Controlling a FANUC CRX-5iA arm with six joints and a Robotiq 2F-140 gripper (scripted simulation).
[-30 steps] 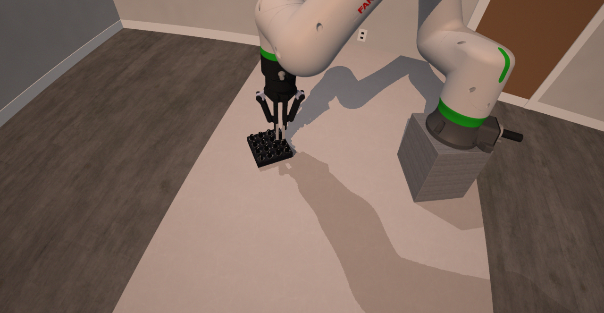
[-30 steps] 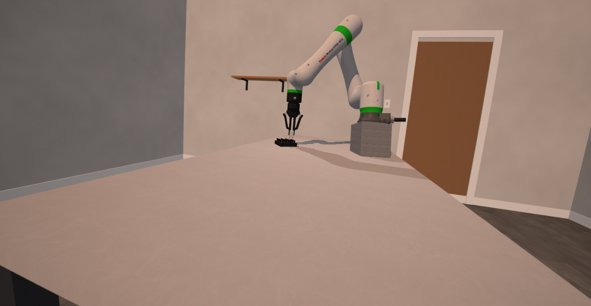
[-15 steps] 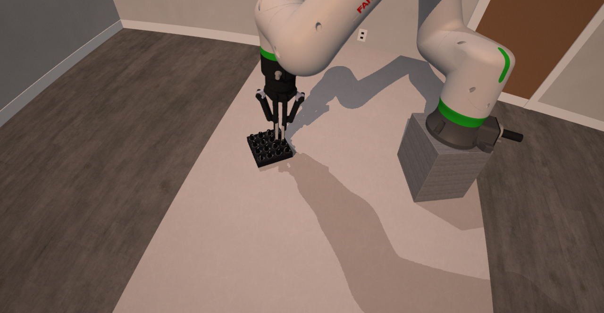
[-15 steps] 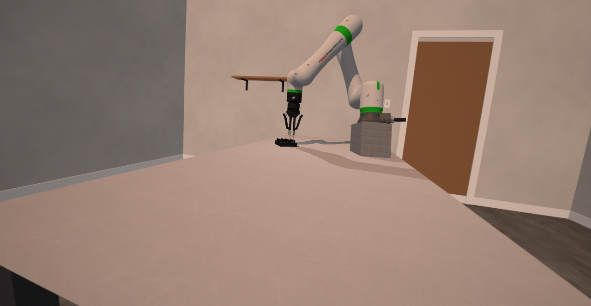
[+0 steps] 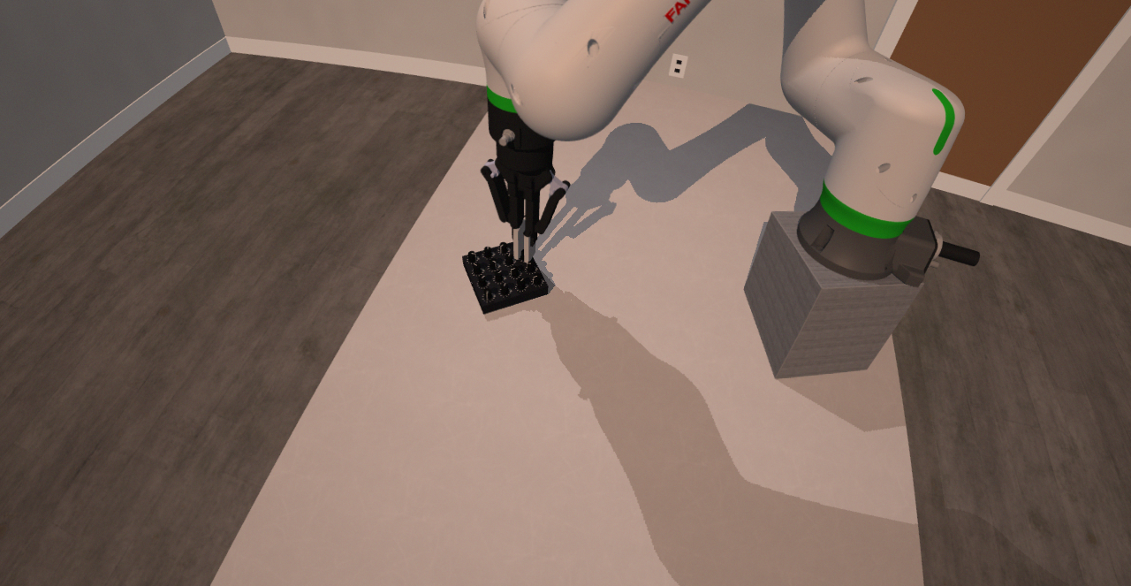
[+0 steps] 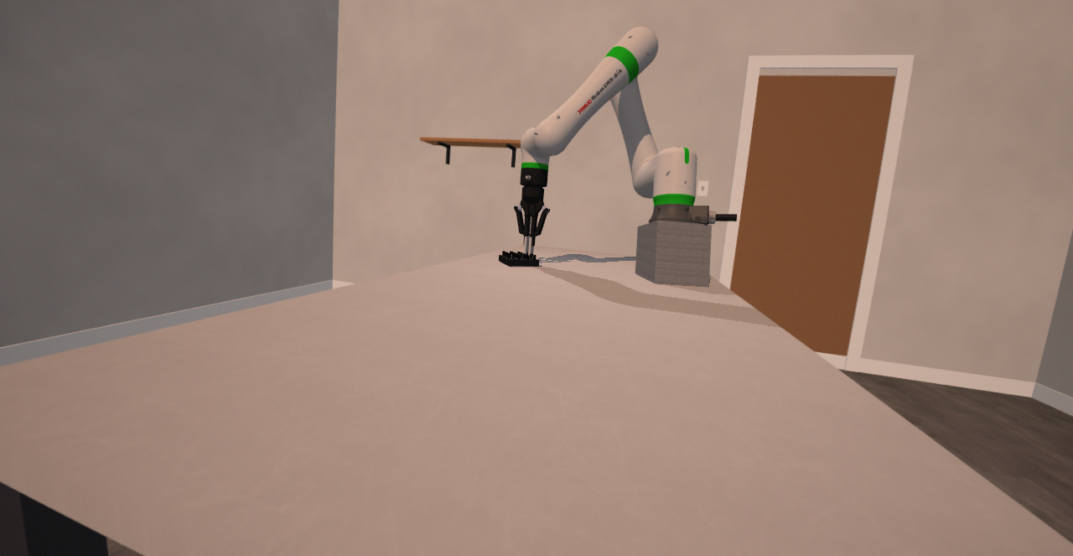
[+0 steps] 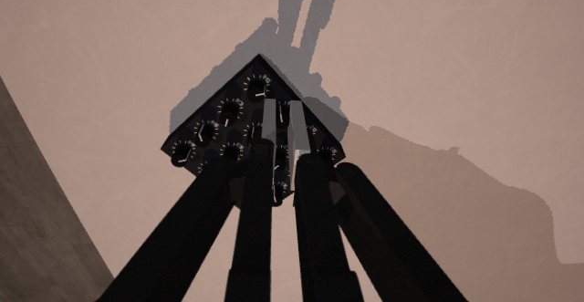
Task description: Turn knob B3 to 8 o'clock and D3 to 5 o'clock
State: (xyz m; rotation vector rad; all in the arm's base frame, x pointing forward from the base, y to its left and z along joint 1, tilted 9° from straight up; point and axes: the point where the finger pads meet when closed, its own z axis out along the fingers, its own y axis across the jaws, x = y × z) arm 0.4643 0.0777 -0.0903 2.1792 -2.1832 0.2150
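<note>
The black knob box stands on the table, and it also shows in the exterior view. In the wrist view the knob box appears as a diamond with white-lined knobs. My gripper stands upright over the box, at its edge nearest the robot's base. It is shut on a knob in the outer row, second from the far corner. By that place it fits D3, but the printed names are too small to read. The knob's white line shows between the finger pads. My fingers hide several knobs on the near side.
The arm's grey pedestal stands on the table to the right of the box. A wooden shelf hangs on the far wall. A brown door is at the right. The table's left edge runs near the box.
</note>
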